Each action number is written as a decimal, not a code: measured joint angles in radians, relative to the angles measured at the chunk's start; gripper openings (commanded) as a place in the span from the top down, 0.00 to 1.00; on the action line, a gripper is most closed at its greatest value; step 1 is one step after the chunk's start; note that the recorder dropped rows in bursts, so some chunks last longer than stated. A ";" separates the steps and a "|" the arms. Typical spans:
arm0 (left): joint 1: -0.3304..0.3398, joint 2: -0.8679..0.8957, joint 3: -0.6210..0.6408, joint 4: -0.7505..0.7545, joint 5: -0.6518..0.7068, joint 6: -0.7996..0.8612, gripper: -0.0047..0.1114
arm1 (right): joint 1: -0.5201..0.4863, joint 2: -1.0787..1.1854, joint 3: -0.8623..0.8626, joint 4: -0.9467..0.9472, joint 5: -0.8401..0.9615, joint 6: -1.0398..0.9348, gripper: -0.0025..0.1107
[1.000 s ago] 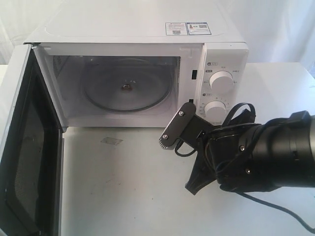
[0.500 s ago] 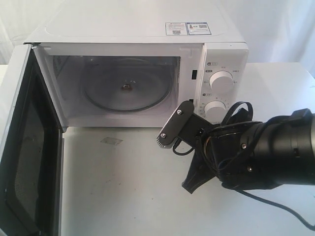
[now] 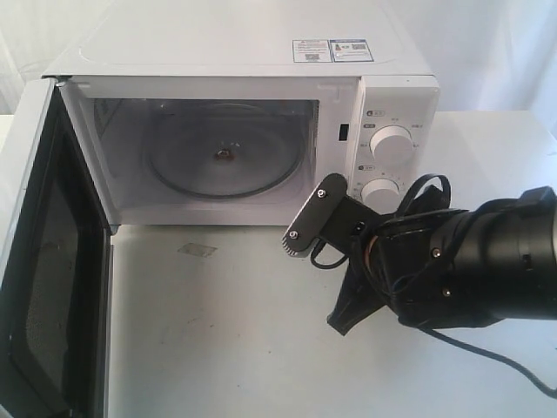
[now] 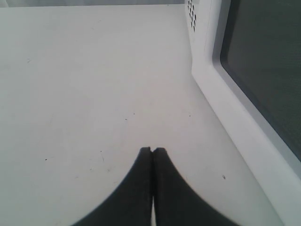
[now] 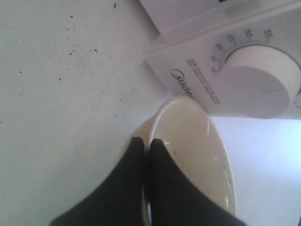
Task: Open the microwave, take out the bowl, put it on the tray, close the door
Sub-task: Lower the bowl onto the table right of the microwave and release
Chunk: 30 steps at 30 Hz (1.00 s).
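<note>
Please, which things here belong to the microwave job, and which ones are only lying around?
Belong: microwave, its open door, bowl held by right gripper. No tray in view.
Lying about: only the small patch on table.

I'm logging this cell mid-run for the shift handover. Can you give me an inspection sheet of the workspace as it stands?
Surface: white table, dark specks, one small greyish patch.
Job's things: microwave with door swung open; glass turntable bare; bowl outside, beside a dial; tray not seen.
Clutter: nothing seen.
Grippers: left gripper shut, empty; right gripper shut on the bowl's rim.
Cables: black cable looped at the right wrist.
Surroundings: white backdrop.
</note>
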<state>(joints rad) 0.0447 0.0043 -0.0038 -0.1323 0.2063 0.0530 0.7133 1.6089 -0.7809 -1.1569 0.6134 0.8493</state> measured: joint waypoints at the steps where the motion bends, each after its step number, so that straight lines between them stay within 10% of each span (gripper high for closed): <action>1: 0.000 0.000 0.000 0.000 0.000 0.000 0.96 | -0.004 0.000 0.000 0.000 0.000 0.000 0.98; 14: 0.000 0.000 0.000 0.000 0.000 0.000 0.96 | -0.010 0.000 0.000 -0.017 -0.074 0.017 0.70; 30: 0.000 0.000 0.000 0.000 0.000 0.000 0.96 | -0.010 0.000 0.000 -0.021 -0.080 0.021 0.70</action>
<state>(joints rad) 0.0447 0.0043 -0.0038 -0.1323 0.2063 0.0530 0.7036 1.6089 -0.7809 -1.1774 0.5335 0.8698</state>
